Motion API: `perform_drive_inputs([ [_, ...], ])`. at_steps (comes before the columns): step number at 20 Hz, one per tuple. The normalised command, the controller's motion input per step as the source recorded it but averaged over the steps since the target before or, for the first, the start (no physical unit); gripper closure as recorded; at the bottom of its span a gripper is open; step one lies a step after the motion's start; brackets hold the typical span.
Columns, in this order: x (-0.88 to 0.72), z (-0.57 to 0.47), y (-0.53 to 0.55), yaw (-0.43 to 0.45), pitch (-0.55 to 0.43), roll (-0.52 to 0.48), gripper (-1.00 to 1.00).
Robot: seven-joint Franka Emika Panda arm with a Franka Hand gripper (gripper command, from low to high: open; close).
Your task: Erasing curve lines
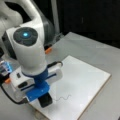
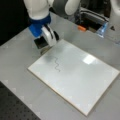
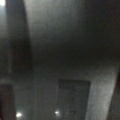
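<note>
The curve lines [image 1: 63, 97] are one thin dark wavy squiggle on the white board [image 1: 85, 80], which lies flat on the grey table. In both front views the squiggle [image 2: 57, 64] sits near one corner of the board [image 2: 82, 82]. My gripper [image 1: 43, 96] hangs over that corner on a blue mount, with a black eraser-like block [image 1: 46, 101] at its lower end. The block [image 2: 41, 44] is held above the board's edge, a short way from the squiggle's near end and not on it. The gripper [image 2: 44, 41] shows beneath the blue mount. The wrist view is dark and shows nothing I can name.
A small orange object [image 2: 81, 28] lies on the grey table [image 2: 22, 50] behind the board. A blue-lit device [image 2: 102, 29] stands at a front view's top right. A bright glare patch [image 2: 88, 59] lies on the board. A dark perforated surface [image 2: 15, 107] borders the table.
</note>
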Motion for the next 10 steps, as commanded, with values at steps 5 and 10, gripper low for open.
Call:
perform_drive_inputs([
  [5, -0.22, -0.15, 0.2, -0.288, -0.143, 0.064, 1.0],
  [10, -0.23, -0.16, 0.13, -0.245, -0.252, 0.093, 1.0],
])
